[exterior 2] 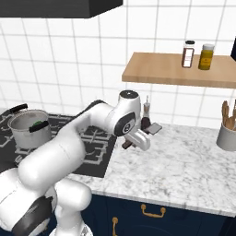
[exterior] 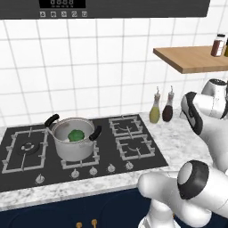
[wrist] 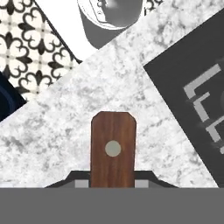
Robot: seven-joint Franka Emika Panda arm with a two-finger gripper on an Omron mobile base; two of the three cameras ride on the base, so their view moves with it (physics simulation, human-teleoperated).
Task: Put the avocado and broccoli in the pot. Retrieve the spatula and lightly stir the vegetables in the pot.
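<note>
The steel pot (exterior: pixel 73 143) with black side handles stands on the stove's middle burner, also seen as the pot (exterior 2: pixel 28 129) at far left. A bumpy green broccoli (exterior: pixel 76 135) lies inside it; I cannot make out an avocado apart from it. My gripper (exterior 2: pixel 138 138) hangs above the marble counter just right of the stove, shut on the spatula (exterior 2: pixel 154 128), whose grey blade points toward the wall. In the hand view the brown spatula handle (wrist: pixel 113 148) rises between the fingertips of the gripper (wrist: pixel 113 183).
Two bottles (exterior: pixel 154 111) stand at the wall right of the black stove (exterior: pixel 133 147). A wooden shelf (exterior 2: pixel 179 69) with jars hangs above the marble counter (exterior 2: pixel 184 170). A grey utensil holder (exterior 2: pixel 227 136) stands at the far right.
</note>
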